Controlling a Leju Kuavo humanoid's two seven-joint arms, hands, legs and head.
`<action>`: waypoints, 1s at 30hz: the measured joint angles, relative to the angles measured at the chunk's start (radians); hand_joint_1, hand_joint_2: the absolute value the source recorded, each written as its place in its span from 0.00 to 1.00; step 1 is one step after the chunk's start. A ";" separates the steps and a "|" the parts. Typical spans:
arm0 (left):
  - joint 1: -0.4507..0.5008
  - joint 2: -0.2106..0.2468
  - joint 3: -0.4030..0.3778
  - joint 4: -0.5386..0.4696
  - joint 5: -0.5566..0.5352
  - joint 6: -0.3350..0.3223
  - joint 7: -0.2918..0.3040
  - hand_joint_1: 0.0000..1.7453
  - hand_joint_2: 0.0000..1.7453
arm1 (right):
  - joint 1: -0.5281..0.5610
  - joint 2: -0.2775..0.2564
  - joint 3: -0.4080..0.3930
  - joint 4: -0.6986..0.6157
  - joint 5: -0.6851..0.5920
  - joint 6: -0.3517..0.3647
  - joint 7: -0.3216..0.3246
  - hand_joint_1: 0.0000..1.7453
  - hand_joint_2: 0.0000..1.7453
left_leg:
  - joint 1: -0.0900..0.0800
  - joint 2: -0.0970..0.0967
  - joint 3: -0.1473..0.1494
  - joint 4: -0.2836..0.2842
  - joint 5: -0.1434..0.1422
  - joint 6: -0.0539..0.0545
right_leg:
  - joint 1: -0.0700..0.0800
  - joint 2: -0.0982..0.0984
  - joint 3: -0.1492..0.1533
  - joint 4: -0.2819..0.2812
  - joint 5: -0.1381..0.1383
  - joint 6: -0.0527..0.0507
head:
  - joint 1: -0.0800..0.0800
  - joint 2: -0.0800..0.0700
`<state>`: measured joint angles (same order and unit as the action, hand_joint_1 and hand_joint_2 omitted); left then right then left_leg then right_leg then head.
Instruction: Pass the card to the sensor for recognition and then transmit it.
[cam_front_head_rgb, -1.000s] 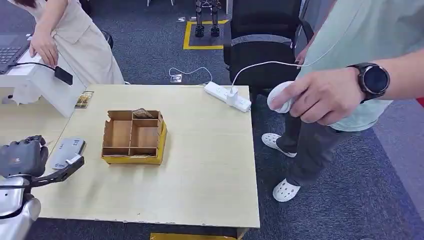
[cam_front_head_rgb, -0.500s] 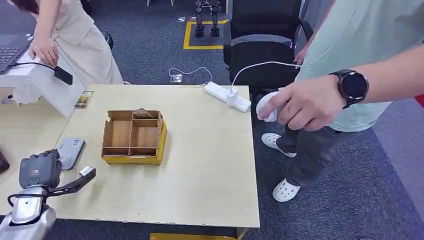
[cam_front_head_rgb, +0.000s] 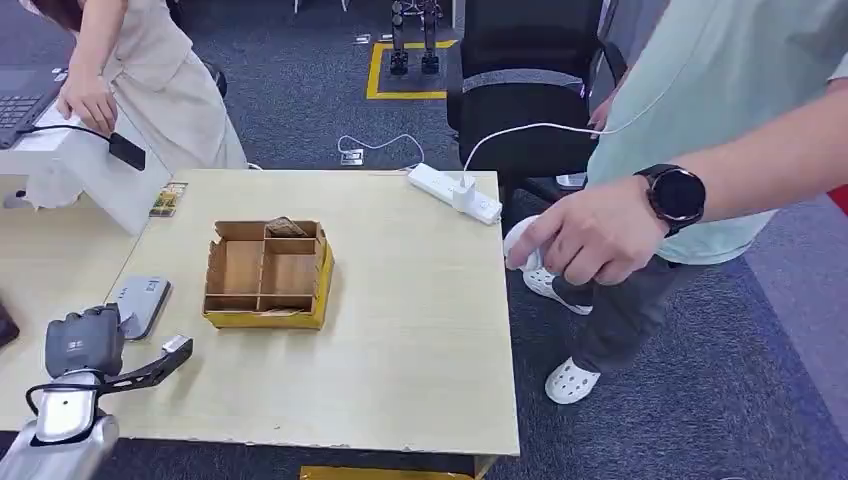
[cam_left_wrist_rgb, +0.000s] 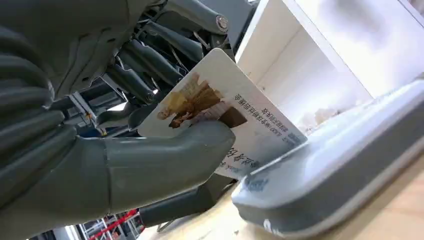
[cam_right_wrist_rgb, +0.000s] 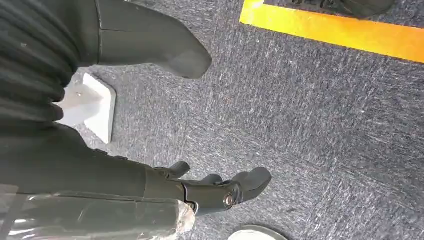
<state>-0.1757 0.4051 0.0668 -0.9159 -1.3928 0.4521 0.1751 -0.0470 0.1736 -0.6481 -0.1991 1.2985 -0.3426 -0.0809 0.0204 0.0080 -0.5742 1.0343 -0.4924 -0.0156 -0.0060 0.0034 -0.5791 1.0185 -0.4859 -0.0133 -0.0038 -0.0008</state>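
My left hand (cam_front_head_rgb: 85, 340) hovers over the table's front left part, just in front of the flat grey sensor (cam_front_head_rgb: 140, 300). In the left wrist view the thumb and fingers of that hand (cam_left_wrist_rgb: 125, 150) pinch a white card (cam_left_wrist_rgb: 245, 100) with a printed picture and text. The card's edge stands close above the sensor (cam_left_wrist_rgb: 340, 170); whether they touch I cannot tell. My right hand (cam_right_wrist_rgb: 210, 190) hangs over the carpet, fingers loosely apart and holding nothing.
A divided cardboard box (cam_front_head_rgb: 265, 275) sits mid-table, a power strip (cam_front_head_rgb: 455, 190) at the far edge. A person on the right holds a white object (cam_front_head_rgb: 520, 245) beside the table edge. Another person stands at a white device (cam_front_head_rgb: 80, 170) at the far left.
My left hand moved mostly downward, and is still moving. The person's hand on the right came down and leftward with the white object.
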 joint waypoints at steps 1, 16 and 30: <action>-0.002 0.000 0.000 0.009 -0.002 0.000 0.000 1.00 1.00 | 0.000 0.000 0.000 0.000 0.000 0.000 -0.002 0.00 1.00 | 0.000 0.000 0.000 0.000 0.000 0.000 | 0.000 0.000 0.000 0.000 0.000 0.000 | -0.001 0.000; -0.009 -0.027 -0.005 0.082 -0.007 -0.057 0.007 1.00 1.00 | 0.000 0.000 0.000 0.000 0.000 0.000 -0.003 0.00 1.00 | 0.000 -0.001 0.001 0.000 0.000 0.000 | 0.000 -0.001 0.001 0.000 0.000 0.000 | 0.000 0.000; -0.010 -0.046 -0.015 0.083 0.106 -0.040 -0.079 1.00 1.00 | 0.000 0.000 0.000 0.000 -0.002 0.000 -0.003 0.00 1.00 | 0.000 -0.002 0.002 0.000 0.001 0.001 | 0.000 -0.002 0.003 0.001 0.000 0.000 | 0.000 0.000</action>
<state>-0.1862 0.3593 0.0519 -0.8328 -1.2867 0.4117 0.0961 -0.0471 0.1736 -0.6481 -0.1991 1.2963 -0.3426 -0.0835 0.0204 0.0062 -0.5722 1.0342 -0.4911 -0.0148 -0.0061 0.0010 -0.5762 1.0190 -0.4858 -0.0134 -0.0042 -0.0008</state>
